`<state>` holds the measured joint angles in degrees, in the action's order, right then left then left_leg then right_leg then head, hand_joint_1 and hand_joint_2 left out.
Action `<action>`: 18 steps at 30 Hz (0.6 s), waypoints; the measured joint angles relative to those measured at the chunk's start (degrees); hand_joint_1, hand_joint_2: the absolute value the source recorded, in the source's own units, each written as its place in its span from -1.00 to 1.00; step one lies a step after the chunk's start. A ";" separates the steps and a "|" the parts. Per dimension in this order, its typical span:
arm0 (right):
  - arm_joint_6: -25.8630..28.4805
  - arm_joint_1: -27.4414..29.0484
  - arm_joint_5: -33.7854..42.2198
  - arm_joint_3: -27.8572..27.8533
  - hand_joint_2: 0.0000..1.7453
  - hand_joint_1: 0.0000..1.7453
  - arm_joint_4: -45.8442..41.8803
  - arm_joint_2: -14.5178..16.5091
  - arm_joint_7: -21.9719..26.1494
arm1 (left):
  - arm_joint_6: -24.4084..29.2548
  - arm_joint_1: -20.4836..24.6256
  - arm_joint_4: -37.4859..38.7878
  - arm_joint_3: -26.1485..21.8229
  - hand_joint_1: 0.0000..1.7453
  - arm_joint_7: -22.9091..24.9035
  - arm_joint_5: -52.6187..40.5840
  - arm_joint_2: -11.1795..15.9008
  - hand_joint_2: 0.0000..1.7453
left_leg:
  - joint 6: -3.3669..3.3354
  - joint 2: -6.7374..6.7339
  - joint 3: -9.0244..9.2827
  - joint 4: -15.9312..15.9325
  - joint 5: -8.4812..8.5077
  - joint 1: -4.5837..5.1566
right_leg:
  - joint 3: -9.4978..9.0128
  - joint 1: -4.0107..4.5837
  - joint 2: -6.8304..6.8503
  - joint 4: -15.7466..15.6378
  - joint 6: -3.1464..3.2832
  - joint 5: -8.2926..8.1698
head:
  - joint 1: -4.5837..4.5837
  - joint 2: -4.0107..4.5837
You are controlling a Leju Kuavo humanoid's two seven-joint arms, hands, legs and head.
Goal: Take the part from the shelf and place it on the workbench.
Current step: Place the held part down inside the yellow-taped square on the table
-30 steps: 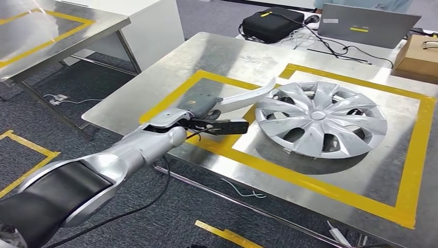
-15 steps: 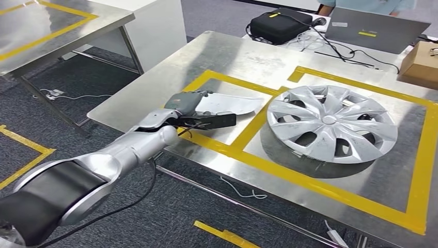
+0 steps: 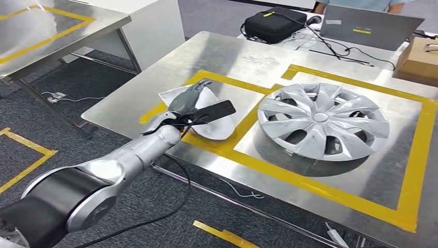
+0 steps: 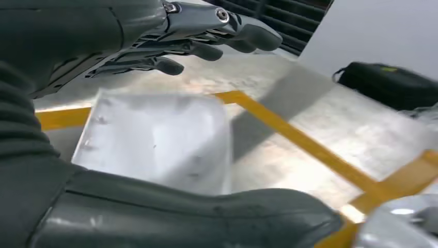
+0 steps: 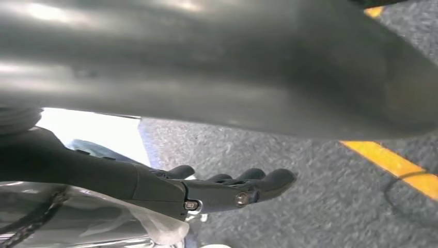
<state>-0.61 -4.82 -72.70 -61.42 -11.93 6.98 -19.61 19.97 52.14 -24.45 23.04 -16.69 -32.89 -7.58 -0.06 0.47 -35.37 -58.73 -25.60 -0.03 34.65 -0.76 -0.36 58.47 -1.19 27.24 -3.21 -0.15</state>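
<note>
At the left of the head view a second steel table [image 3: 57, 31] with yellow tape fills the upper left corner, with grey carpet floor [image 3: 93, 88] and yellow floor tape [image 3: 31, 147] below it. The silver left arm [image 3: 103, 170] rises from the lower left toward the frame's middle, where the left hand [image 3: 193, 106] hovers over the pale grey part [image 3: 217, 126]. The part lies on the workbench [image 3: 232, 57] at its near left edge, inside the left yellow-taped box [image 3: 227, 81] and overlapping that box's near tape line.

The head view leaves the grip unclear; the left wrist view settles it, showing the left hand [image 4: 170, 36] released, with dark fingers [image 4: 206, 50] spread above the part [image 4: 155, 139], thumb below, and nothing grasped. That view also shows the part's flat pale face resting on steel beside the yellow tape.

The right wrist view shows the right hand [image 5: 217, 191] over the carpet, fingers stretched out straight and loose, holding nothing.

Right of centre in the head view, a silver wheel cover [image 3: 323, 121] lies inside the larger taped box, just beside the part but apart from it. Along the top edge sit a black bag [image 3: 274, 23] with cables, a grey laptop [image 3: 369, 26] and, at the far right, a cardboard box [image 3: 418, 57]. Bare steel stretches between the part and the bag, and along the bench's right side.
</note>
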 joint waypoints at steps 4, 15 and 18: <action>0.13 0.02 -0.05 -0.03 -1.00 -1.00 0.00 0.01 0.03 | -1.31 -1.68 -2.62 -3.27 -1.00 -3.08 6.09 -0.46 -1.00 | 0.64 -0.08 -3.89 -8.91 -4.21 -0.15 | -0.21 -0.24 0.04 -0.17 0.89 -0.08 | -0.25 0.00; 1.24 0.03 -0.03 -0.57 -1.00 -1.00 0.02 0.23 0.02 | -3.61 -9.42 -23.21 -9.87 -1.00 -6.88 32.35 -4.35 -1.00 | -1.89 -0.22 0.72 0.90 0.14 -0.05 | 2.12 0.05 0.21 3.97 -0.97 2.93 | -0.14 0.00; 1.34 0.16 0.04 -0.92 -1.00 -1.00 0.03 0.29 0.03 | -3.41 -10.73 -26.86 -9.79 -1.00 -6.70 33.70 -4.49 -1.00 | -2.11 -0.29 0.65 0.87 0.19 -0.03 | 6.76 -0.03 0.23 14.41 -1.65 7.39 | -0.08 0.00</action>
<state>0.74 -4.66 -72.65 -62.34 -11.90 7.27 -19.58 16.56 41.40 -51.31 13.25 -23.39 0.80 -12.07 -2.17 0.18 -34.72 -57.85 -25.41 -0.06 41.41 -0.79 -0.13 72.87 -2.84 34.63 -3.28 -0.15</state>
